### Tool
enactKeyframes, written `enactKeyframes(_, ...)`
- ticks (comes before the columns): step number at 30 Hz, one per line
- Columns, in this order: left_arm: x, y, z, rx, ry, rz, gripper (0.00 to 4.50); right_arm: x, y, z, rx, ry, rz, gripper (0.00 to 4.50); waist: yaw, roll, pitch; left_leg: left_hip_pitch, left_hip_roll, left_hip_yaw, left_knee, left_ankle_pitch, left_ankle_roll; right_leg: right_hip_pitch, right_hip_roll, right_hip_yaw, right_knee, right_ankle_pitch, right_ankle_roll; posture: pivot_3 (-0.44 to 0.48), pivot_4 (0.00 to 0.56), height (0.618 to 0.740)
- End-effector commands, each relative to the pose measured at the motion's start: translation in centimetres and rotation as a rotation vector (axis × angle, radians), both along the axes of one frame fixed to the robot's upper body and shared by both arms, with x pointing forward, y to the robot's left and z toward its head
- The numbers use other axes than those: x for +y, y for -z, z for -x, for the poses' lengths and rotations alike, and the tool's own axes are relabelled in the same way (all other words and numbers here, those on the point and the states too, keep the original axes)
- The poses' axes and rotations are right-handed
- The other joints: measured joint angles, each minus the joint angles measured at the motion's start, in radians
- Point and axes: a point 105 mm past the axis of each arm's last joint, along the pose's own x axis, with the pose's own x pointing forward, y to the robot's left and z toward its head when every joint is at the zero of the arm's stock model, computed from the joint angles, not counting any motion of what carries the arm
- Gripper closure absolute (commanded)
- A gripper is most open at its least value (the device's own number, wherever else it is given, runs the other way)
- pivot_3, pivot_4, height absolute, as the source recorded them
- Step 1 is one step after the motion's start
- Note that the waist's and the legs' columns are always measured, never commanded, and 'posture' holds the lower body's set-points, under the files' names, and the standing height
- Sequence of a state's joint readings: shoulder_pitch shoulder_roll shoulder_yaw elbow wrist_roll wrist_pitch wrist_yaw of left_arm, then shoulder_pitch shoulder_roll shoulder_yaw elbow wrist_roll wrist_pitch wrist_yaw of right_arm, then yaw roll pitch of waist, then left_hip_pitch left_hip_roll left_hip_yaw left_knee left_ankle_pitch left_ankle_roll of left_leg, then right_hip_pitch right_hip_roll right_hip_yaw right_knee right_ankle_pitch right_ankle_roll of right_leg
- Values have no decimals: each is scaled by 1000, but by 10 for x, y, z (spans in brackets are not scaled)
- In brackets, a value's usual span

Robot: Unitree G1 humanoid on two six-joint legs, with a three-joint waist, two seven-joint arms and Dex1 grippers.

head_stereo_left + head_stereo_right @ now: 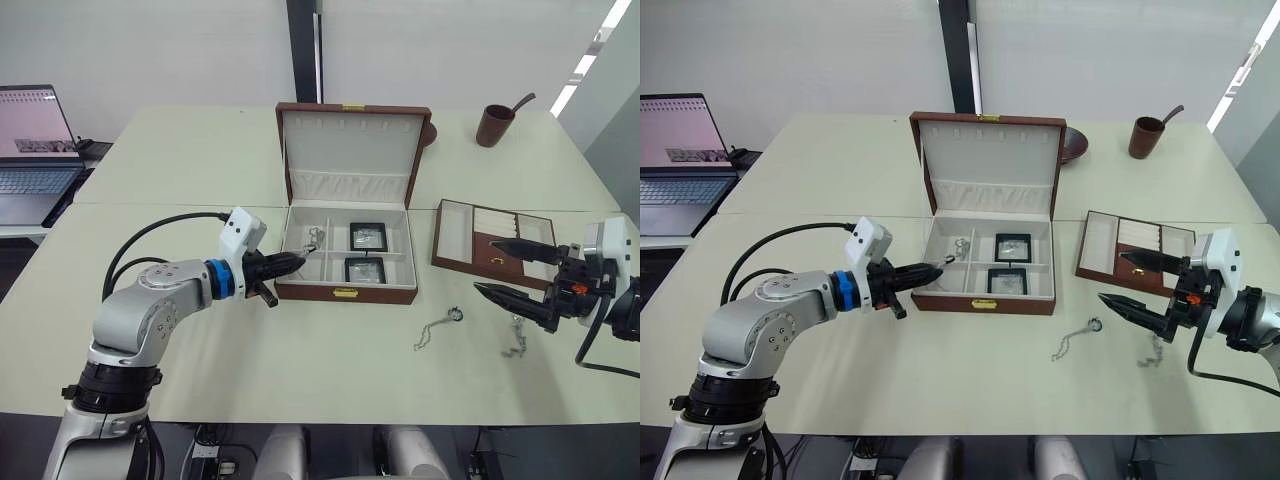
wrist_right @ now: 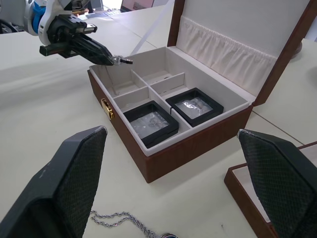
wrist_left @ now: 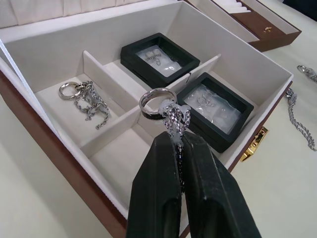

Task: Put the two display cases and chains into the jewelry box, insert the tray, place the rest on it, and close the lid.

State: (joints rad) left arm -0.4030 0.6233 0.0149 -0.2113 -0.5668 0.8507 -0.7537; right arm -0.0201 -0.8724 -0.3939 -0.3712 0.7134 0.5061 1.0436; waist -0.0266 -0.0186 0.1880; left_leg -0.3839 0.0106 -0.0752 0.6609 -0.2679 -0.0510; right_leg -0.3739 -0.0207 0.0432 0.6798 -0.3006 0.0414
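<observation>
Over the near-left compartment of the jewelry box (image 1: 346,292), the left pincer (image 3: 174,130) is clenched on a ringed chain (image 3: 159,101). Another chain (image 3: 88,98) lies in the far-left compartment, and two display cases (image 1: 367,237) fill the right ones. Right of the box, the tray (image 1: 455,234) sits on the bench (image 1: 200,170); the right pincer (image 1: 512,270) hangs released beside it, two chains (image 1: 436,326) lying nearby.

Silver left arm (image 1: 140,310), blue wrist ring, white camera block, black cable; black tapered gripper fingers (image 1: 283,265).
</observation>
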Motion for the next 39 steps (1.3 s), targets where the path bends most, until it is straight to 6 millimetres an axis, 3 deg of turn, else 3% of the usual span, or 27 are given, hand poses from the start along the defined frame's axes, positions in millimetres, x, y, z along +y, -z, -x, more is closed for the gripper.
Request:
enactKeyframes(1, -2, -7, -1, -39, 6, 8, 4466, 1, -12, 2, -56, -7, -2, 0, 0, 0, 0, 0, 0, 0, 0, 0, 0, 0, 0, 0, 0, 0, 0, 0, 150, 740)
enactKeyframes(2, -2, -8, -2, -42, 1, 13, 4466, 1, -12, 2, -55, -6, -1, 0, 0, 0, 0, 0, 0, 0, 0, 0, 0, 0, 0, 0, 0, 0, 0, 0, 150, 740)
enactKeyframes(5, -2, -10, -4, -51, -8, 28, 3711, 0, -12, 2, -53, -5, -1, 0, 0, 0, 0, 0, 0, 0, 0, 0, 0, 0, 0, 0, 0, 0, 0, 0, 150, 740)
enactKeyframes(12, -5, -17, -1, -55, 6, 77, 1466, -2, -11, 1, -44, 5, -7, 0, 0, 0, 0, 0, 0, 0, 0, 0, 0, 0, 0, 0, 0, 0, 0, 0, 150, 740)
enactKeyframes(16, 2, -31, 4, -72, 28, 147, 155, -12, -7, -3, -30, 44, -14, 0, 0, 0, 0, 0, 0, 0, 0, 0, 0, 0, 0, 0, 0, 0, 0, 0, 150, 740)
enactKeyframes(20, 25, -48, 18, -70, 58, 223, 68, -32, 4, -5, 4, 116, -24, 0, -3, 0, 0, 0, 0, 0, 0, 0, 0, 0, 0, 0, 0, 0, 0, 0, 150, 740)
enactKeyframes(26, 107, -44, 20, -113, -232, 126, 68, -96, 30, -9, 53, 366, -35, 0, -2, 0, 0, 1, 1, 1, 0, 0, 0, 0, 0, 0, 0, 0, -1, 0, 150, 740)
enactKeyframes(29, 125, -42, 23, -135, -308, 95, 68, -113, 33, -11, 41, 438, -63, 0, -2, 1, 0, 1, 1, 1, 0, 0, 0, 0, 0, 1, 0, 0, -1, 0, 150, 740)
enactKeyframes(34, 180, -15, 35, -170, -632, 32, 68, -149, 54, -15, 35, 637, -104, 0, -3, 1, 0, 2, 2, 2, -1, 0, 0, 0, -1, 2, 0, -1, -1, 0, 150, 740)
enactKeyframes(39, 219, -1, 49, -235, -930, -5, 68, -176, 70, -21, -12, 818, -146, 0, -3, 1, 0, 2, 3, 2, -1, 0, 0, 0, -2, 2, 0, 0, -1, 0, 150, 740)
